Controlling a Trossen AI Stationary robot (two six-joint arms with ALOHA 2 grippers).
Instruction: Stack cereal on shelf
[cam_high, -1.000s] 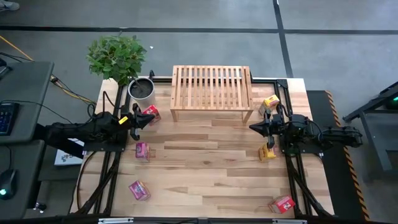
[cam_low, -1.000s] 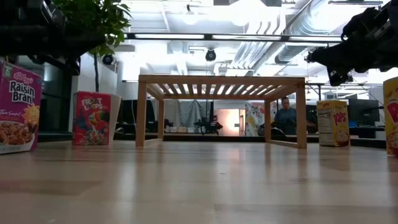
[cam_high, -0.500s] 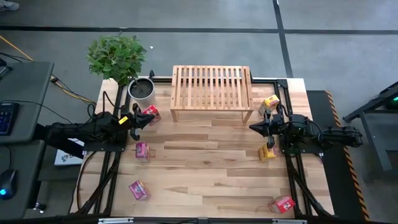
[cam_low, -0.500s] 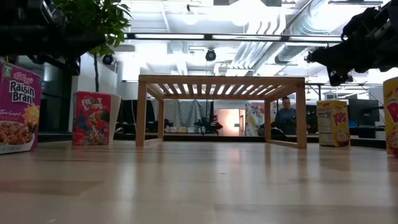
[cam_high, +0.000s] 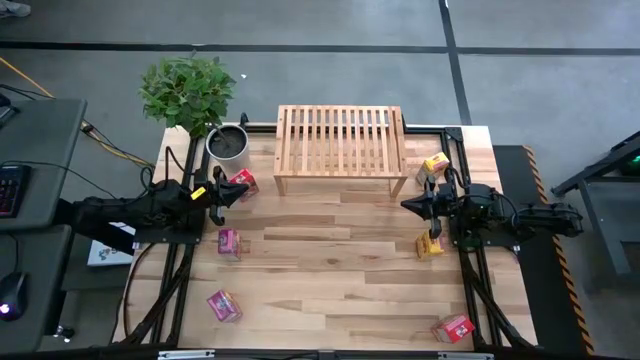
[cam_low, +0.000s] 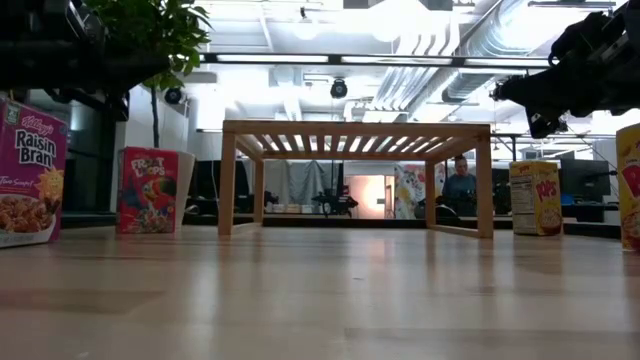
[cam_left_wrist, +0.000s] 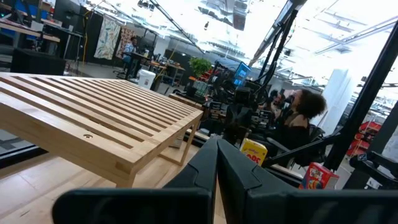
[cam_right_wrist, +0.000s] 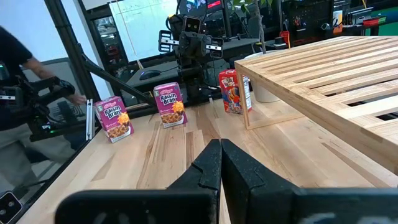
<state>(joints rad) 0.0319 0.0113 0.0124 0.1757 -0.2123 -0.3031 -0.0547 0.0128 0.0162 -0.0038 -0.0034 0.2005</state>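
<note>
The light-wood slatted shelf (cam_high: 340, 150) stands on its short legs at the table's far middle, with nothing on top. Six small cereal boxes stand on the tabletop. On the left are a red one (cam_high: 242, 184) and two pink ones (cam_high: 229, 242) (cam_high: 223, 305). On the right are two yellow ones (cam_high: 435, 163) (cam_high: 430, 246) and a red one (cam_high: 453, 328). My left gripper (cam_high: 238, 192) hovers shut, raised beside the left red box. My right gripper (cam_high: 408, 205) hovers shut between the two yellow boxes. Both wrist views show the fingers closed together (cam_left_wrist: 216, 168) (cam_right_wrist: 220, 165).
A potted plant (cam_high: 228, 142) sits at the table's far left corner, next to the shelf. Bare wood lies between the two arms in front of the shelf (cam_high: 330, 260). A person (cam_right_wrist: 22, 81) is beyond the table's left side, and another (cam_left_wrist: 305, 115) is beyond its right.
</note>
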